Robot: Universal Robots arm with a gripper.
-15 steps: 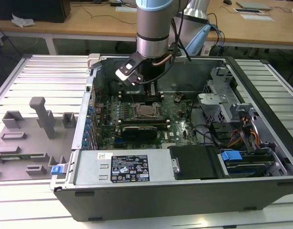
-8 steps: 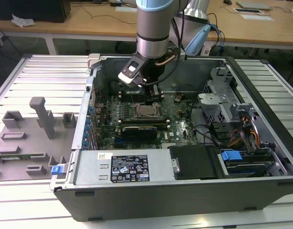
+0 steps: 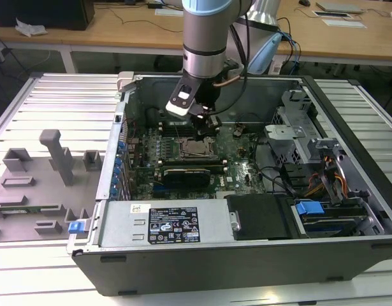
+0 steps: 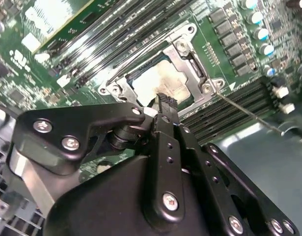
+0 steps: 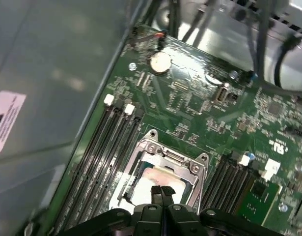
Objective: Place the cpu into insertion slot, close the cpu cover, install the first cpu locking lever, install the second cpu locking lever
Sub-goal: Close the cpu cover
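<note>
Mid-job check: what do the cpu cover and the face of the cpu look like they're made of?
The cpu cover looks like bare stamped metal, silvery and shiny, with bright glints running along its edges. The cpu has a paler, duller face, probably matt metal. A brownish smear lies across it, perhaps paste residue, though that is uncertain.

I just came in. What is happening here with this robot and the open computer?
A robot arm reaches down into an open computer case. Its gripper, fingers together, hovers just over the chip, which sits in its place on the green board. The silver cover frame seems to lie flat around the chip. A thin wire lever stands out from the frame's corner.
</note>
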